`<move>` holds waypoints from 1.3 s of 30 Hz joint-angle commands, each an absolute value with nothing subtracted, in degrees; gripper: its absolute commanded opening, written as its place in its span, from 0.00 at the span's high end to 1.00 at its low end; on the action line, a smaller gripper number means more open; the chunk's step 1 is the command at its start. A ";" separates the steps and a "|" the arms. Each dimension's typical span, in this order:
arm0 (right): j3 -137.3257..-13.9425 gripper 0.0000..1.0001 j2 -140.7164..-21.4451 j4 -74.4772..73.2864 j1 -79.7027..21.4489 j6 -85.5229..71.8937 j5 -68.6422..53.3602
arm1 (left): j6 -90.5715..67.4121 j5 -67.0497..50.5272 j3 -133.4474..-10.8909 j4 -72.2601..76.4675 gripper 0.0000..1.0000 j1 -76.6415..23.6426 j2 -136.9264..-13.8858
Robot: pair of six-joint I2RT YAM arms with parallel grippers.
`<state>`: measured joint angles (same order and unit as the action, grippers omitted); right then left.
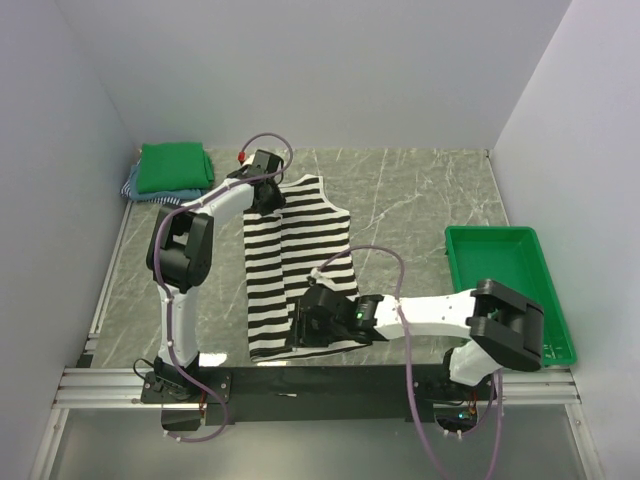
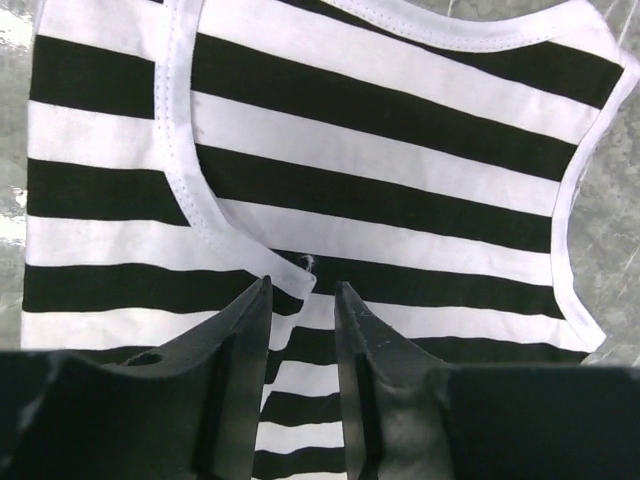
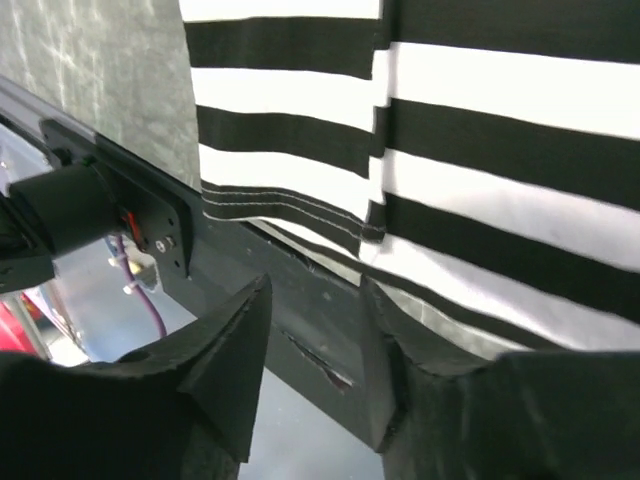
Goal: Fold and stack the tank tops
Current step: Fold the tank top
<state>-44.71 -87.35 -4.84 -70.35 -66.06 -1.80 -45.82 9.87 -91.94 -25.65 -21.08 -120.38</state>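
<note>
The black-and-white striped tank top (image 1: 290, 260) lies long on the grey table, straps at the far end and hem at the near edge. My left gripper (image 1: 268, 195) hovers at its far left corner. In the left wrist view its jaws (image 2: 302, 284) stand open just short of a white strap end, over the striped cloth (image 2: 400, 150), gripping nothing. My right gripper (image 1: 303, 325) is at the hem. Its jaws (image 3: 318, 283) are open and empty below the hem (image 3: 290, 205). A folded green tank top (image 1: 175, 167) tops a bluish folded pile (image 1: 150, 193) at the far left.
A rigid green tray (image 1: 510, 290) stands at the right. The black mounting rail (image 3: 300, 290) runs along the near table edge, right under the hem. White walls close the table on the left, back and right. Purple cables (image 1: 385, 255) loop over both arms.
</note>
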 commanded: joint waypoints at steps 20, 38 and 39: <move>-47.55 0.52 -76.82 -19.86 -54.50 -51.68 11.34 | -46.41 7.30 -95.36 -27.25 0.89 -9.49 -124.80; -53.78 0.52 -87.43 -13.36 -27.26 -40.61 4.49 | -44.03 -0.60 -131.65 -27.97 0.75 -5.01 -146.78; -55.79 0.52 -88.76 -11.79 -26.38 -40.08 3.61 | -43.77 -2.96 -131.31 -26.47 0.71 -4.66 -145.65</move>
<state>-50.54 -85.67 -16.78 -29.21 -43.22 5.98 -45.12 2.68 -128.33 -30.24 -6.15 -146.08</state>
